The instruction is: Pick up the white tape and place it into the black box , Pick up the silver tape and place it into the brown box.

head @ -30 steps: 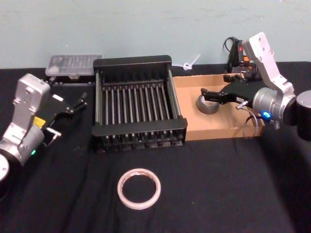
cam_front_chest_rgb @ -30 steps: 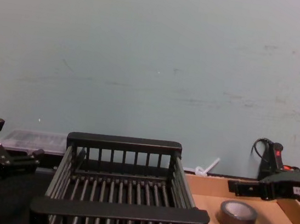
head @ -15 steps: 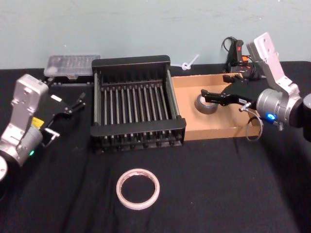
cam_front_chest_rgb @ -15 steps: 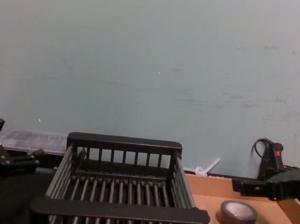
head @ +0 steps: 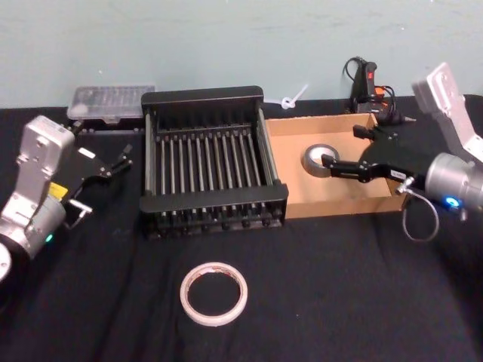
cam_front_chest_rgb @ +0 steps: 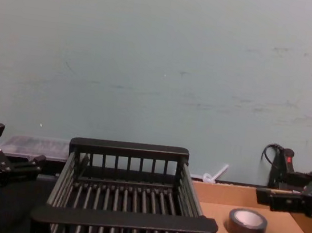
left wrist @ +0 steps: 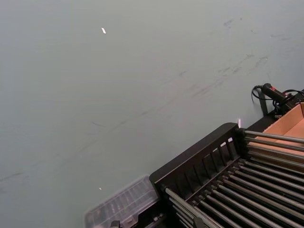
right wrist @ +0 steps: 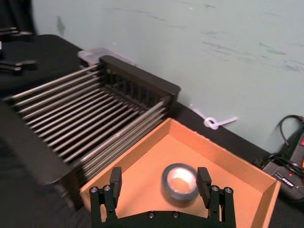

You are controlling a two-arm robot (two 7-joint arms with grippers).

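Lying nearest on the black cloth, the large thin whitish ring of white tape (head: 214, 292) waits untouched. Beyond it stands the barred black box (head: 213, 211), bare inside. The small grey roll of silver tape (head: 316, 161) rests in the shallow brown box (head: 332, 203), where the right gripper (head: 326, 160) hovers with fingers spread. The left gripper (head: 121, 157) sits open beside the crate. A careless sweep could nudge the roll.

Even, flat indoor light; soft shadows; mild blur; dark tablecloth swallows detail.
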